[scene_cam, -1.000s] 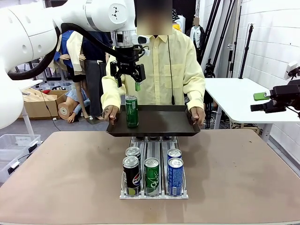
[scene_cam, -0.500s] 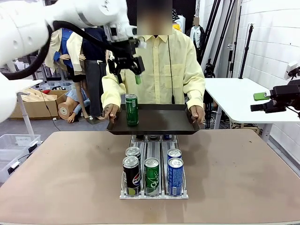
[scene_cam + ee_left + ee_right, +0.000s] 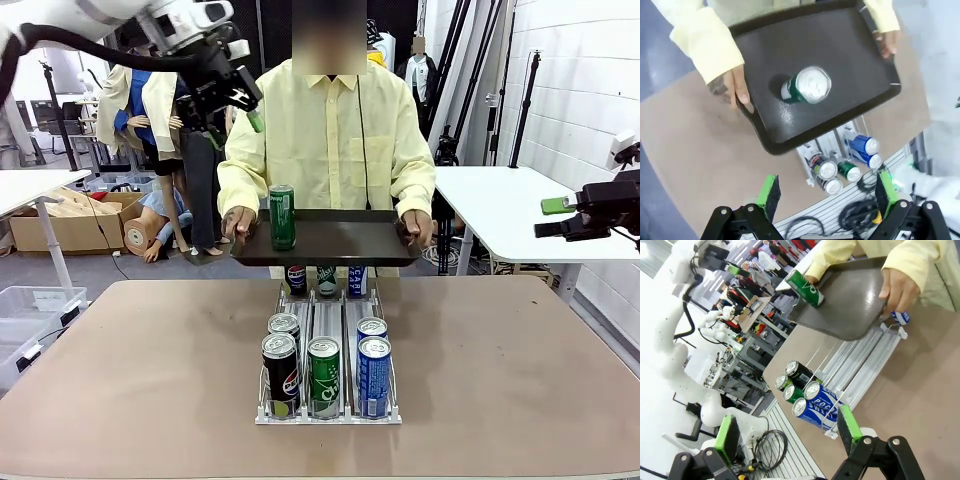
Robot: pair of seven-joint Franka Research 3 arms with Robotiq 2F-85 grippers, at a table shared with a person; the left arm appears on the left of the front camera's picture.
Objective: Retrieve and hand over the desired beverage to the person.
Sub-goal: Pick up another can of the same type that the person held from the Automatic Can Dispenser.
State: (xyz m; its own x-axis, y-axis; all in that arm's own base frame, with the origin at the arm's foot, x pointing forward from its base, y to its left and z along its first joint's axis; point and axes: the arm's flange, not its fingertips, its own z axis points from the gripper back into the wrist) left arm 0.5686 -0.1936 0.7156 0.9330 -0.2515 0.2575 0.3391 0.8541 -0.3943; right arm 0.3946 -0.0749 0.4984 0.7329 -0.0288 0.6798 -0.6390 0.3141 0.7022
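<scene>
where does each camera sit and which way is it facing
Front view: fixed on the robot's side, facing the person across the table, who holds a tray; left pincer raised upper left, right pincer at right edge.
Left wrist view: high up, looking down on the tray and green can; its open pincer at bottom.
Right wrist view: raised beside the table, facing the rack of cans and tray; its open pincer at bottom, left arm far off.
Shared: both wrist views show the green can on the tray.

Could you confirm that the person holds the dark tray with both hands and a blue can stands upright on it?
Not quite: the can on the tray is green, not blue, as the front view shows; the rest is right.
</scene>
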